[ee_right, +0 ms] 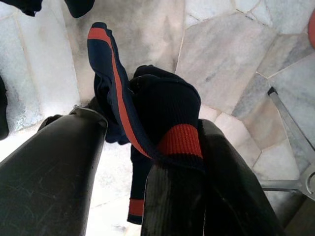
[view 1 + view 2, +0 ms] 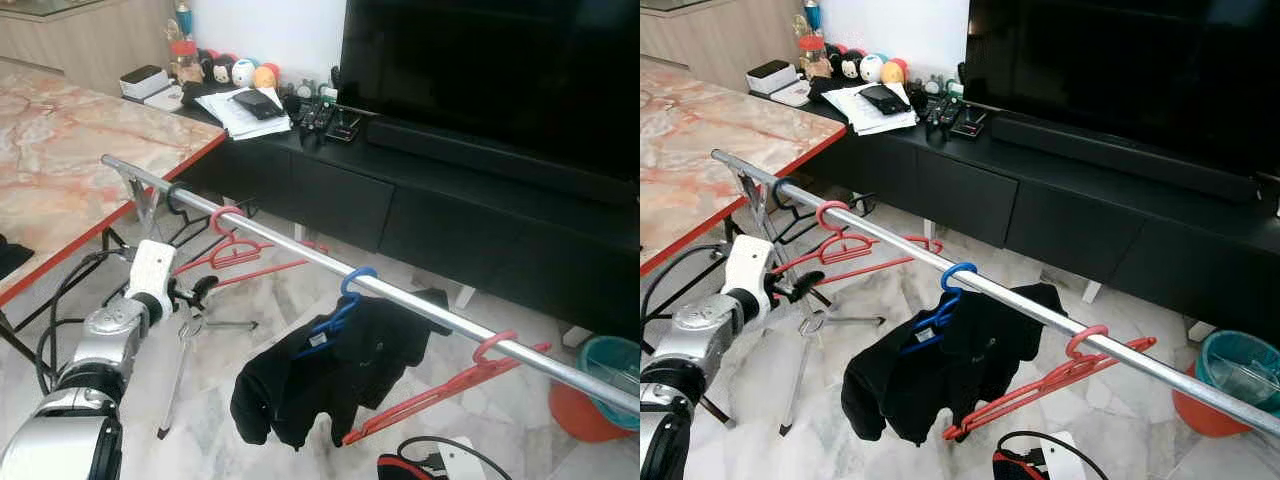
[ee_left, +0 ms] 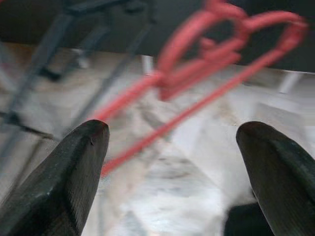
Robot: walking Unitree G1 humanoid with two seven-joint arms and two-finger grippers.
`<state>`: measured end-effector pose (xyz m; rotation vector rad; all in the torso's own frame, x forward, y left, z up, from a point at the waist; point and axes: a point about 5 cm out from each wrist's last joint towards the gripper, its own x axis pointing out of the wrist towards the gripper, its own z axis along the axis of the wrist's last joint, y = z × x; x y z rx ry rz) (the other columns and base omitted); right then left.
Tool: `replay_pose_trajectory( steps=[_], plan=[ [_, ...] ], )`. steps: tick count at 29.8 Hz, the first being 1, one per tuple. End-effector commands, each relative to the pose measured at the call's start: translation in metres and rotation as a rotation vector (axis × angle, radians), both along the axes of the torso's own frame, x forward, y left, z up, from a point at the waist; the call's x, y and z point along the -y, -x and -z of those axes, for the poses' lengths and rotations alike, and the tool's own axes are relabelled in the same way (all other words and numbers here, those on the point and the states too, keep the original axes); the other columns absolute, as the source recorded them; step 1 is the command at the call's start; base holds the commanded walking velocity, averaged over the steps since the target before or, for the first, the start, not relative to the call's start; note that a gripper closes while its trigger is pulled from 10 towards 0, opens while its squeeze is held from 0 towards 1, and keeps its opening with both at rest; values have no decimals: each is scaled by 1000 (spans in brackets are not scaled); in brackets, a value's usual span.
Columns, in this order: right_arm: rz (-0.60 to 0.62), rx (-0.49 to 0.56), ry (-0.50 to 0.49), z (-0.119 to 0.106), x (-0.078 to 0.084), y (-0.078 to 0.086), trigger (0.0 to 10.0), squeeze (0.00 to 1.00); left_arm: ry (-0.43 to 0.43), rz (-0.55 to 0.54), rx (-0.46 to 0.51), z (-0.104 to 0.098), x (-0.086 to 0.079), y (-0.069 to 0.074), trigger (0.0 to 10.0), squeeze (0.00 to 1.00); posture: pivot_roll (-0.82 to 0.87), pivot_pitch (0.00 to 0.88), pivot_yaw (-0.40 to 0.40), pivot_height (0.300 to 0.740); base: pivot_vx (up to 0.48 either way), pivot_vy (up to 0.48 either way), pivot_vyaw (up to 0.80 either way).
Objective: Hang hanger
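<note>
A silver rail (image 2: 300,252) runs from the far left to the near right. A black hanger and a red hanger (image 2: 232,250) hang at its left end. Further along are a blue hanger (image 2: 345,300) carrying a black shirt (image 2: 330,375) and another red hanger (image 2: 450,385). My left gripper (image 2: 203,290) is open just below and in front of the left red hanger (image 3: 216,54), holding nothing. My right gripper (image 1: 147,132) hangs low over the floor, shut on a bundled navy garment with red stripes (image 1: 162,108); that garment (image 2: 395,467) shows at the bottom edge of the eye views.
A marble table with a red edge (image 2: 90,150) stands to the left. Behind the rail is a black TV console (image 2: 420,200) with a large TV (image 2: 500,70). The rack's metal legs (image 2: 180,360) stand by my left arm. A teal bin in an orange bucket (image 2: 605,385) sits at the right.
</note>
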<state>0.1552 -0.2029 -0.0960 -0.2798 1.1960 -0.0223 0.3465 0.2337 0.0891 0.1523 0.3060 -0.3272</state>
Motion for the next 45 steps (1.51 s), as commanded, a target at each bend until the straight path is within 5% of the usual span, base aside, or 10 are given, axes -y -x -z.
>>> replay_pose_trajectory(
  steps=[1, 16, 28, 40, 45],
  plan=[
    [-9, 10, 9, -2, 3, -3, 10000, 0, 0, 52, 4, -2, 5, -2, 10000, 0, 46, 0, -56, 740, 0, 0, 0],
    [-19, 12, 9, -2, 3, -3, 10000, 0, -64, -116, 137, -19, -1, -13, 10000, 0, 36, 0, -50, 740, 0, 0, 0],
    [-24, 12, 15, -2, 5, -3, 10000, 0, -112, -221, 10, 15, -8, 4, 10000, 0, 11, 0, -51, 740, 0, 0, 0],
    [-36, 11, 20, -2, 7, -3, 10000, 0, 26, -110, -68, 26, -1, 12, 10000, 0, 15, 0, -60, 740, 0, 0, 0],
    [-38, 13, 21, -2, 7, -3, 10000, 0, 39, -42, -16, 18, 3, 8, 10000, 0, 15, 0, -60, 740, 0, 0, 0]
  ],
)
